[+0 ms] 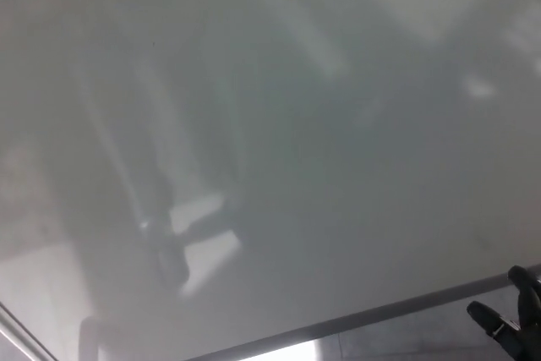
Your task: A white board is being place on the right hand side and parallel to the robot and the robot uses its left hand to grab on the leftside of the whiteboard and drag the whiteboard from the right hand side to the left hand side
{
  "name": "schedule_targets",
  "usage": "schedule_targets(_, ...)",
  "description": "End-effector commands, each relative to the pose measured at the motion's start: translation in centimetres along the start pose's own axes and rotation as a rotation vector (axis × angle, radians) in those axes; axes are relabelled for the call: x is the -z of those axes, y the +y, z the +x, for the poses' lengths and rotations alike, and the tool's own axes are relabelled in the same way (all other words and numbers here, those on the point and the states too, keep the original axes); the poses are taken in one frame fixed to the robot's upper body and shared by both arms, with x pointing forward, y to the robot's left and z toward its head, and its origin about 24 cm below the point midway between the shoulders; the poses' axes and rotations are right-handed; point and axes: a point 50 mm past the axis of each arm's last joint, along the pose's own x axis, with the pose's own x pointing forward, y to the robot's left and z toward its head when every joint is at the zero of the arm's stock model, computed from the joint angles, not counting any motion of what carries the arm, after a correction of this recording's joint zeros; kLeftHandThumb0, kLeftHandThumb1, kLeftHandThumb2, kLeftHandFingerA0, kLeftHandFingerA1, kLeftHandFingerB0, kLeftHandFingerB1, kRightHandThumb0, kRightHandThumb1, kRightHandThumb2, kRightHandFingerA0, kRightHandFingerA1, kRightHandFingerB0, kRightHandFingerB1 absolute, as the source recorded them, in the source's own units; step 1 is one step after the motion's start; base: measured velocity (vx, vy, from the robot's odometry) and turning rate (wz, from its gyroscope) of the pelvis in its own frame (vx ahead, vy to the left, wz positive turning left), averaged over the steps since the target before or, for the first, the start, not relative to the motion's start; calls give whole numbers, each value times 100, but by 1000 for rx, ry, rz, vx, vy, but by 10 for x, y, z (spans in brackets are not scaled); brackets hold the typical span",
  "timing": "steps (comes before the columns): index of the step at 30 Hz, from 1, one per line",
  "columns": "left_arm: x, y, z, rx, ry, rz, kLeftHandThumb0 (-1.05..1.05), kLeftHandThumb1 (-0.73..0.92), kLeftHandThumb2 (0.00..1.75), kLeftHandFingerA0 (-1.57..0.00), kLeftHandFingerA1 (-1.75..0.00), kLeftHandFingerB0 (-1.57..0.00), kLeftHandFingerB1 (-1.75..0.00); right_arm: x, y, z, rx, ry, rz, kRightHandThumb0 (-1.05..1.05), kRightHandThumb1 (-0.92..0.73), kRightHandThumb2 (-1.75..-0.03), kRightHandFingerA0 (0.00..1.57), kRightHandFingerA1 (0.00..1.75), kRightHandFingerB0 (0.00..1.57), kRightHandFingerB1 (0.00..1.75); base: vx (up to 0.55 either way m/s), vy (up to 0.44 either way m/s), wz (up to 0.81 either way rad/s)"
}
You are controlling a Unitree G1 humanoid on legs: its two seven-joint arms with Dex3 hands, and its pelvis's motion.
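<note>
From the head view, almost all I get is the whiteboard (279, 150). Its pale grey, glossy face fills the picture from the top edge down to a long grey frame edge (380, 314) that runs on a slant from the bottom, left of centre, up to the right side. A second strip of frame (21, 327) cuts across the bottom left corner. The board's surface is blurred and carries only soft reflections: a dark upright shape with two bright patches beside it (199, 238) left of centre, and paler streaks toward the top right corner. I cannot make out what those reflections belong to.

Below the long frame edge, at the bottom right, I see a patch of grey floor (406, 340), with a brighter spot at the bottom edge near the middle.

The right hand (510, 314) shows at the bottom right corner, black, only partly inside the picture. One finger (517, 276) lies right at the board's frame edge; another (483, 314) sticks out to the left, lower down over the floor. The two are spread apart, and I see nothing gripped between them. Whether the upper finger actually touches the frame I cannot tell.

The left hand does not show anywhere in this view.
</note>
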Motion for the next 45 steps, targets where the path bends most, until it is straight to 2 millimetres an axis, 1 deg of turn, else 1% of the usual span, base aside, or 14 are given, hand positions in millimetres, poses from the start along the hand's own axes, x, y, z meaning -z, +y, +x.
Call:
schedule_targets(1,75,17,-40,-175,80,-61,-78,91,106,0,-4,0,0,17,-16,-16,35,29,-24,-41,-81,-65,67,52,34,31,0,0,0)
schedule_targets(9,141,-11,-79,-94,157,-75,-66,90,104,0,-13,0,-5,25,-21,-22,45,52,4,-42,-80,-64,67,52,37,32,0,0,1)
schedule_targets(10,148,-15,-84,-89,182,-66,-51,92,82,0,-11,0,0,25,-20,-21,45,53,6,-43,-79,-64,66,52,38,32,0,0,0)
schedule_targets(13,166,-24,-98,-72,217,-51,-65,84,103,0,-17,0,-11,25,-21,-22,44,53,9,-42,-80,-64,66,53,37,32,0,0,0)
schedule_targets(15,184,-31,-112,-70,269,-34,-53,89,78,0,-15,0,-2,25,-20,-22,32,50,-26,-43,-80,-65,68,53,35,32,0,0,0)
schedule_targets(20,195,-42,-115,-36,315,-11,-47,83,84,0,-17,0,-6,20,-21,-20,42,42,-36,-42,-80,-64,66,51,38,32,0,0,0)
schedule_targets(21,196,-42,-115,-39,318,-10,-44,89,66,0,-22,0,-13,21,-19,-20,38,43,-27,-42,-79,-64,64,52,38,32,0,0,0)
schedule_targets(29,198,-51,-106,-33,302,-48,-45,80,86,0,-12,0,-13,25,-19,-21,46,47,-56,-44,-78,-64,68,52,38,32,0,0,0)
schedule_targets(30,198,-51,-108,-33,305,-45,-41,90,66,0,-11,0,-16,26,-18,-21,40,51,-54,-44,-79,-64,67,52,37,32,0,0,0)
schedule_targets(33,201,-49,-111,-38,316,-42,-44,81,87,0,-8,0,-12,27,-17,-21,15,59,-34,-43,-81,-65,64,52,35,31,0,0,0)
schedule_targets(34,201,-49,-111,-39,318,-36,-41,91,67,0,-11,0,-16,27,-17,-21,13,59,-32,-43,-80,-65,63,52,35,32,0,0,0)
schedule_targets(40,203,-50,-112,-39,322,-32,-42,91,66,0,-11,0,-16,27,-18,-22,15,59,-45,-45,-80,-65,61,51,34,31,0,0,0)
schedule_targets(44,203,-50,-112,-37,323,-31,-44,76,85,0,-11,0,-13,28,-19,-23,15,57,-48,-53,-77,-64,45,45,38,32,0,0,0)
schedule_targets(45,205,-50,-113,-36,330,-33,-43,76,84,0,-12,0,-13,29,-21,-25,16,62,-54,-53,-65,-100,40,58,27,47,0,0,0)
